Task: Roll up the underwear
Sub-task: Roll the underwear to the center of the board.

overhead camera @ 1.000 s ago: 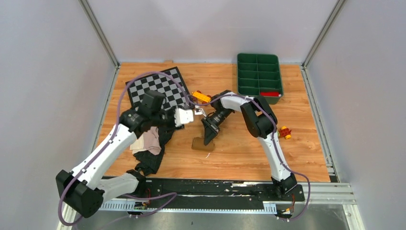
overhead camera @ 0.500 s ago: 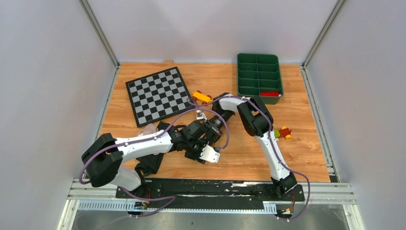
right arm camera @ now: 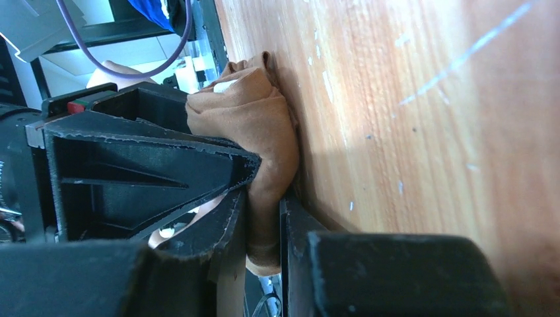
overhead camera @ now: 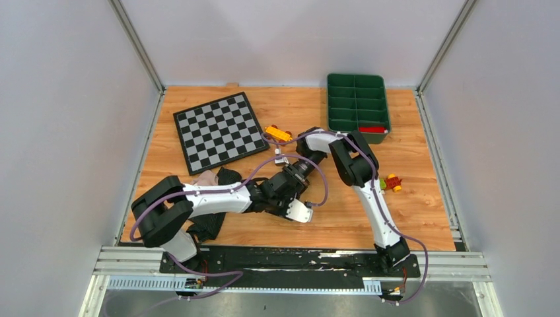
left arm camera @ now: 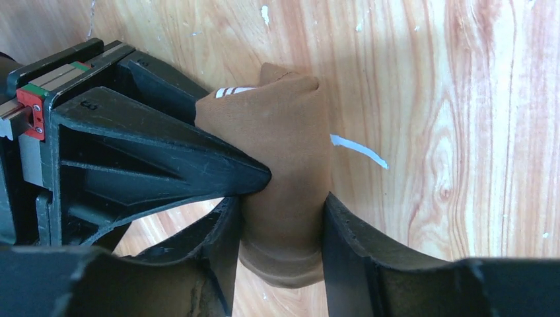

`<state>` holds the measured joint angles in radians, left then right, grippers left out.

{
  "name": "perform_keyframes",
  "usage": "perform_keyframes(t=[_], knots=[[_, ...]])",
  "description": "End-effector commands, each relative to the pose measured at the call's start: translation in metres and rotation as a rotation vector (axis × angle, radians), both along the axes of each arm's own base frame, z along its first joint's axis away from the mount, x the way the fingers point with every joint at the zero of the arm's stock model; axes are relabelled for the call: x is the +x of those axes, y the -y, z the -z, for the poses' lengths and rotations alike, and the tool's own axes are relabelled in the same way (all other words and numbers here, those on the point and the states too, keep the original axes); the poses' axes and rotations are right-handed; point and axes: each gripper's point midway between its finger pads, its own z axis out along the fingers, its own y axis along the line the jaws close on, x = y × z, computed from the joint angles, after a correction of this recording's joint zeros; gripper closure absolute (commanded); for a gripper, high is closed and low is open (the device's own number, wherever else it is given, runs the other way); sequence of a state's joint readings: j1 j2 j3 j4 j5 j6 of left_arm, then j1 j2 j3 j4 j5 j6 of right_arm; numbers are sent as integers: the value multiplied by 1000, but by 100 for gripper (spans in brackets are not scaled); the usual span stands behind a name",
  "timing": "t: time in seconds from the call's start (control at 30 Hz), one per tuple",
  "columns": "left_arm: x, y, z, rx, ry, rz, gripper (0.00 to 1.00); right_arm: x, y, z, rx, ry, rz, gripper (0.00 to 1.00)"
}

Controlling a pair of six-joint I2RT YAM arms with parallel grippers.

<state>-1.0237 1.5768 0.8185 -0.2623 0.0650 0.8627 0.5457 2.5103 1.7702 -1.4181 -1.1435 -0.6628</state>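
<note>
The tan pair [left arm camera: 284, 165] sits near the middle of the table [overhead camera: 409, 198] as a short, thick bundle with a sliver of cream waistband showing at one end. From above it is hidden under the two wrists. A second ago it lay in plain sight with only the right gripper [right arm camera: 264, 198] on it, while the left arm was higher up and a little to the left. Half a second ago that arm was sweeping across. Now the left gripper [left arm camera: 280, 211] has arrived, with one finger on each side of the bundle, closed in until both press its flanks. The right gripper is nipped onto a fold of the same cloth, its fingers almost together with only fabric between them, and one of its tips bears on the bundle just beside the left gripper's finger. Both arms are therefore on one garment, which I read as the roll being tightened or steadied rather than started. It already looks compact but not bound, so it may well spring loose if either grip lets go early. The black pair [overhead camera: 210, 226] and the pink pair [overhead camera: 206, 178] lie crumpled at the near left, well apart from the grippers and just near of the mat [overhead camera: 218, 131]. Neither is rolled, so most of the task remains.
</note>
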Motion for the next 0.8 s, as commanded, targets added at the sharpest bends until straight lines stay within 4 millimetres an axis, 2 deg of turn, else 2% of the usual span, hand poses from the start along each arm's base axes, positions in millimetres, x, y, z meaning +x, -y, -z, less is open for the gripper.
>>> perform_keyframes(t=[0.0,0.1,0.17,0.2,0.27,0.37,0.47,0.53,0.6,0.7,0.77], knots=[[7,6,16,11,23,-24,55,0,19,48,-31,180,-139,91],[4,-3,18,59,13,-16,75,19,25,6,34,187,-74,69],[0,-8,19,75,3,-8,84,39,40,-29,59,246,-25,58],[-2,-10,20,83,-7,-7,88,55,53,-54,76,310,23,54],[-7,-14,22,103,-40,-18,94,74,76,-91,95,408,103,50],[-19,-17,24,136,-125,-25,98,90,114,-142,108,587,202,49],[-34,-18,30,167,-272,-74,100,98,150,-176,64,807,308,48],[-44,-17,32,190,-396,-100,100,96,172,-188,-6,949,365,48],[-52,-13,33,196,-526,-136,100,81,185,-193,-48,1071,361,48],[-51,-10,32,186,-661,-183,100,42,187,-200,-10,1224,306,49],[-41,-9,32,165,-704,-223,100,27,183,-198,10,1298,280,52]])
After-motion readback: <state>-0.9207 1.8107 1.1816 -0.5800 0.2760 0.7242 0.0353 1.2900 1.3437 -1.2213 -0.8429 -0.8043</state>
